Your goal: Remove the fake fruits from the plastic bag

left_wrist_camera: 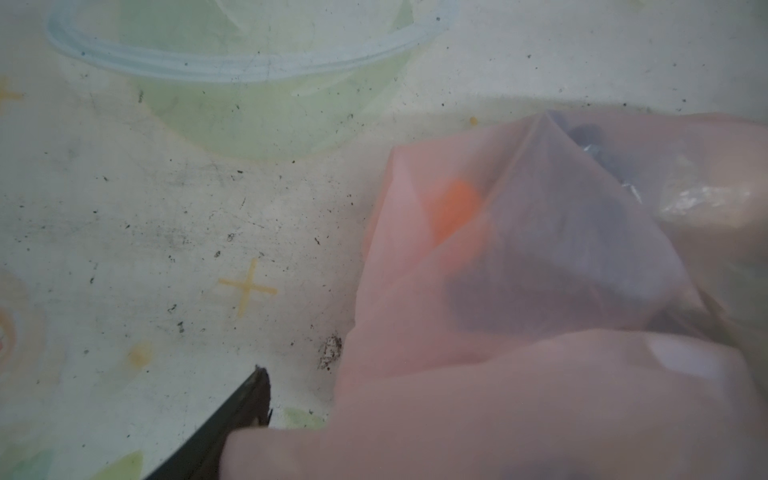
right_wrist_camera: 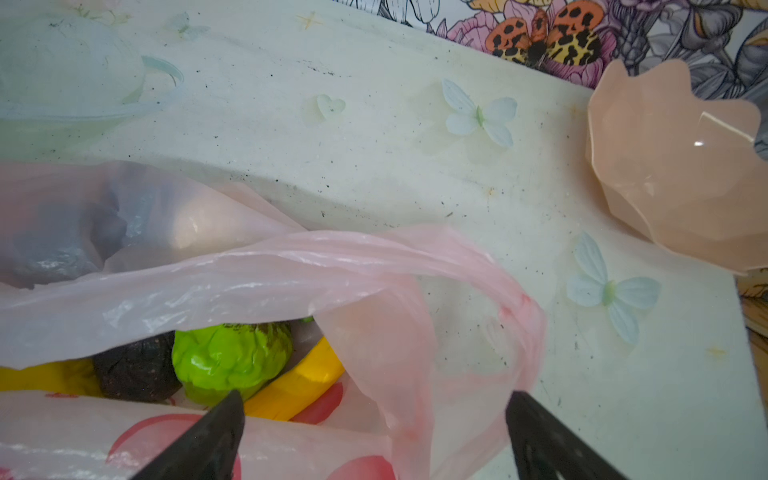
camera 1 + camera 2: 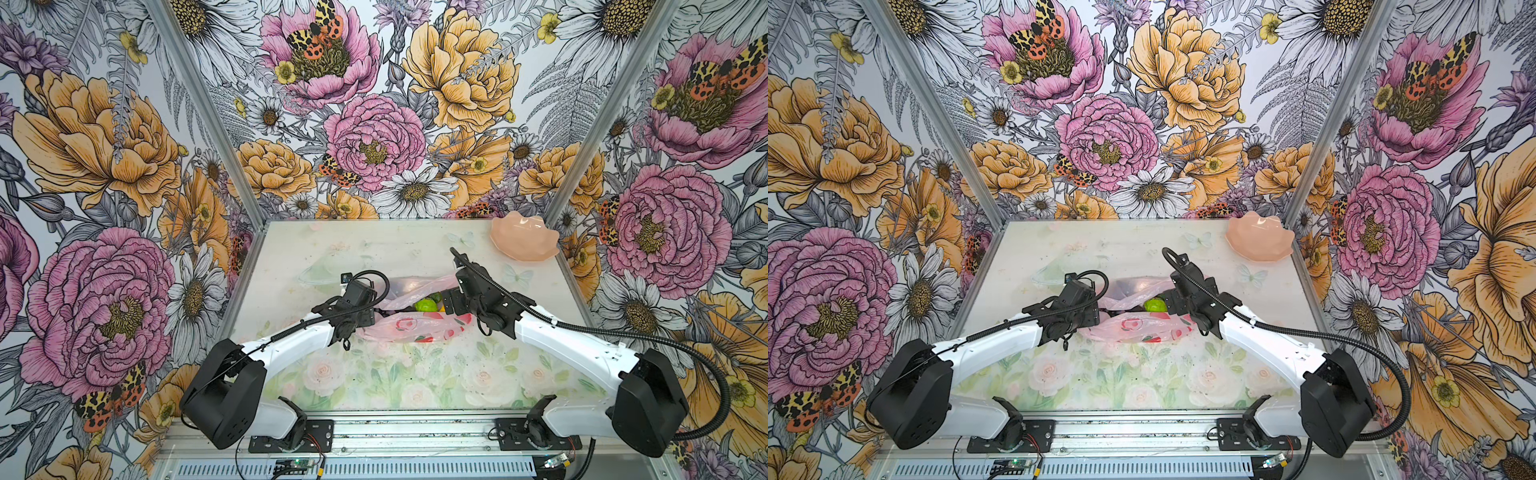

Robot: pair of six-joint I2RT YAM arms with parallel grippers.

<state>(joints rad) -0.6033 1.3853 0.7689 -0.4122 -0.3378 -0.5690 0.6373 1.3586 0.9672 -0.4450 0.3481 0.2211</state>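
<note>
**Right pincer** (image 2: 376,395): released, with its two black jaws spread wide. Only a loop of bag film lies between them.

**Bumpy bright green plastic fruit** (image 2: 230,361): just beyond one jaw tip, inside the bag's mouth, uncovered.

**Yellow plastic banana** (image 2: 305,384): touching the green fruit. Its long axis slants from the gap between the jaws back into the bag.

**Dark rough-skinned fruit** (image 2: 135,374): on the green fruit's other side, kind unclear.

**Thin translucent pink plastic carrier bag with red print** (image 2: 249,282): lying mid-table, mouth turned toward the right arm. Its upper film sags over the fruits, and a dark mass shows through it deeper in.

**Left pincer** (image 3: 365,319): at the bag's opposite end. One finger (image 1: 245,409) shows and the other is under pink film, so whether it grips cannot be told.

**Peach-pink scalloped dish** (image 3: 519,241): at the far right corner of the pale flower-printed tabletop (image 3: 374,374), well apart from the bag.

**Assessment:** the right arm is much the nearer to the exposed fruits. The green fruit is likely the readiest catch, lying ahead and off toward one jaw. The pincer would have to shift that way and pass under the sagging film. The handle loop between the jaws may get caught instead.
</note>
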